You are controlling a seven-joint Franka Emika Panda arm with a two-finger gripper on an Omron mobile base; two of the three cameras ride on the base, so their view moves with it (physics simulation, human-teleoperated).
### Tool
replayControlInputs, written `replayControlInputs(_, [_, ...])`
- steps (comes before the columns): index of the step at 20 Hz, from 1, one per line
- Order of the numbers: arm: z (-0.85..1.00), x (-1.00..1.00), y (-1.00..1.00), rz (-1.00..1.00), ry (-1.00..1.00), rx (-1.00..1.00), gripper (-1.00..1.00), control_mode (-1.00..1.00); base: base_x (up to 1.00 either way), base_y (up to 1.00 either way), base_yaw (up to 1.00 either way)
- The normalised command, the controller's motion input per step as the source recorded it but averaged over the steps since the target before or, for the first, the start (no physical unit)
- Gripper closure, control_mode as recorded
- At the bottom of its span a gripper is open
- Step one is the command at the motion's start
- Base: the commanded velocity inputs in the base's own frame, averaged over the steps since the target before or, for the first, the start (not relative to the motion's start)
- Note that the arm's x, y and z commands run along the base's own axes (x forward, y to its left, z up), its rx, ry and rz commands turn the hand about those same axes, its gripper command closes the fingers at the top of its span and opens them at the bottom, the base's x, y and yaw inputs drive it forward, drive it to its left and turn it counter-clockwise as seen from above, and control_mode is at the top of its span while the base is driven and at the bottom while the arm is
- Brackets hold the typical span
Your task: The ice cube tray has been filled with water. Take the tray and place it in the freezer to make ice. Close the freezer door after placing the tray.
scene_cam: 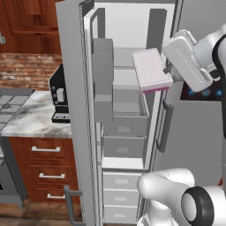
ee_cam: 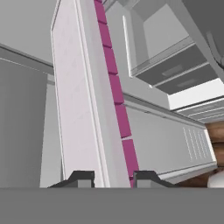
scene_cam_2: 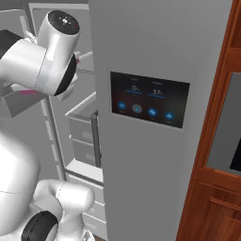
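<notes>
The arm [scene_cam: 190, 62] is glossy white, built of rounded, bulbous links. Dark, near-black bands ring its joints, and one round dark end cap [scene_cam_2: 64, 21] carries fine pale specks. The fingertips [ee_cam: 83, 177] are small, dark grey and angular.

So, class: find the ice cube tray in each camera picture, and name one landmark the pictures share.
Left base view: the ice cube tray sits upper right of centre, held flat at the freezer opening.
Right base view: a thin pink sliver at the left edge, under the arm.
Hand view: it runs up the middle, edge-on between the gripper tips.
Shared landmark: the freezer's grey drawers.
</notes>
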Motion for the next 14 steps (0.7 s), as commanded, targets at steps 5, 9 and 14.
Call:
replayControlInputs(5, [0.00,0.14,0.00,0.00,-0.10,-0.03,1.00,-1.00,0.00,0.00,0.00])
replayControlInputs(9, [0.00,0.13,0.04,0.00,-0.22,-0.08,1.00,-1.00,0.00,0.00,0.00])
replayControlInputs(14, [0.00,0.24,0.01,0.00,-0.13,-0.03,1.00,-1.00,0.00,0.00,0.00])
